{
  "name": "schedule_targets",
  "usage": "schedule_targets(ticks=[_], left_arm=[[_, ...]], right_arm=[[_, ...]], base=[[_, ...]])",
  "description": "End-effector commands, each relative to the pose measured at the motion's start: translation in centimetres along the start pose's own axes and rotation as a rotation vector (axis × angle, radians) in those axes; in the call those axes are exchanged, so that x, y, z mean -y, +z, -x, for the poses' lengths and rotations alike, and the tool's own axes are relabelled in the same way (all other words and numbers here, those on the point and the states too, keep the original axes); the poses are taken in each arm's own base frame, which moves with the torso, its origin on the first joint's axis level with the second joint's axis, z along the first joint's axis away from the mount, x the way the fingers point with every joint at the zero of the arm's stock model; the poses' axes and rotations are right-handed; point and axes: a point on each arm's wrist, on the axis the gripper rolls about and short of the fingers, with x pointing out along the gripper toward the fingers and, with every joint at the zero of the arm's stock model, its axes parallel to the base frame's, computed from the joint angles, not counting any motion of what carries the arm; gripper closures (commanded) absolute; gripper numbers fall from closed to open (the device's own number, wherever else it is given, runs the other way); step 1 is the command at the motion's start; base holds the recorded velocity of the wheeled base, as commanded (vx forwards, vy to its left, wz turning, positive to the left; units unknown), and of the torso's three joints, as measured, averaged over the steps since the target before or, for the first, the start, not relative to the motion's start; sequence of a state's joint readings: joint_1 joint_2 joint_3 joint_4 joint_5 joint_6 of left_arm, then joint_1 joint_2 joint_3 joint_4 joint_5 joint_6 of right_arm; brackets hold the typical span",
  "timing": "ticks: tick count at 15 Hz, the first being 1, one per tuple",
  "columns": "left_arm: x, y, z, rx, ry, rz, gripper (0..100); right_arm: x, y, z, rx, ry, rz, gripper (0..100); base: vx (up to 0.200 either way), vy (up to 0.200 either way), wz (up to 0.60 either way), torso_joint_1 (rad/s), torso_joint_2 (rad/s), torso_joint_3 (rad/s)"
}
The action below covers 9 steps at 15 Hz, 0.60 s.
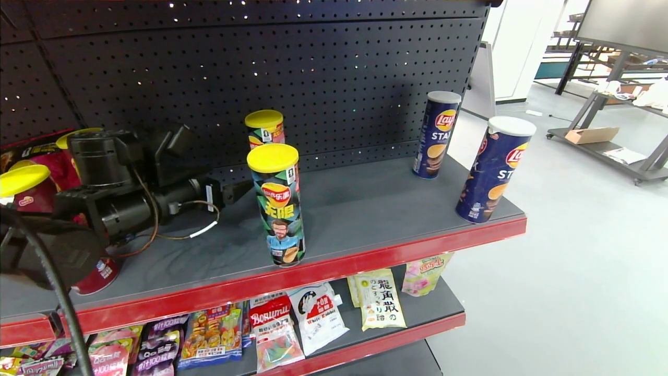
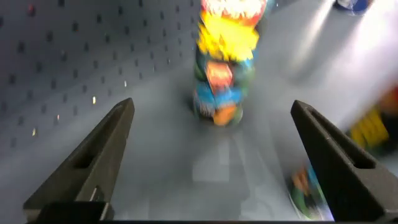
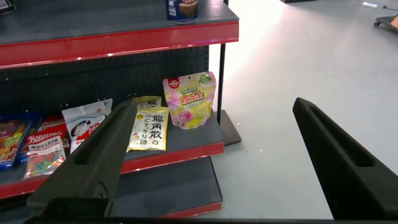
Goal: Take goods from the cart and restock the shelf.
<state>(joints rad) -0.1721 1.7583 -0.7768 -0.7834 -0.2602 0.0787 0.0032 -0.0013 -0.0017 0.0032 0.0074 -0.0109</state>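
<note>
I'm looking down on the top shelf, a grey deck with a red front lip, backed by a black pegboard. My left arm lies over the deck's left part, pointing right along it. Underneath, the lower shelf carries a row of snack bags standing upright.

At the right end of the top deck, the near blue can stands upright at the front corner. The far blue can stands close to the pegboard, well apart from it. In the middle, the near yellow-lidded can stands by the front lip, with the far yellow-lidded can behind it against the pegboard. At the far left, behind the arm, are red cans with yellow lids.

The left pincer is spread wide and holds nothing. Its wrist camera shows a blurred can upright on the deck beyond the fingers, probably one of the yellow-lidded pair. The right pincer is spread wide too, empty, facing the lower shelf and the floor to its right.
</note>
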Motion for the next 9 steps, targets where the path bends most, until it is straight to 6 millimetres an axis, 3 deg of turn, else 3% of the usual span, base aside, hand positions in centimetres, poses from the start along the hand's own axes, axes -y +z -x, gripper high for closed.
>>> schedule_targets(ticks=[1,6,7,9], left_arm=[[0.8,-0.2,3.8,0.009,0.010,0.000,0],[2.9,-0.3,11.5,0.004,0.012,0.001,0],[3.5,-0.3,13.6,-0.016,0.009,0.006,0],[5.3,-0.6,20.2,-0.047,0.007,0.015,0]], right_arm=[[0.0,0.0,0.0,-0.001,0.002,0.000,0],[0.0,0.0,0.0,-0.001,0.008,-0.003,0],[0.0,0.0,0.0,-0.001,0.009,-0.003,0],[0.0,0.0,0.0,-0.001,0.020,-0.003,0]], base=[[0.000,0.000,0.00,0.000,0.00,0.000],[0.000,0.000,0.00,0.000,0.00,0.000],[0.000,0.000,0.00,0.000,0.00,0.000],[0.000,0.000,0.00,0.000,0.00,0.000]])
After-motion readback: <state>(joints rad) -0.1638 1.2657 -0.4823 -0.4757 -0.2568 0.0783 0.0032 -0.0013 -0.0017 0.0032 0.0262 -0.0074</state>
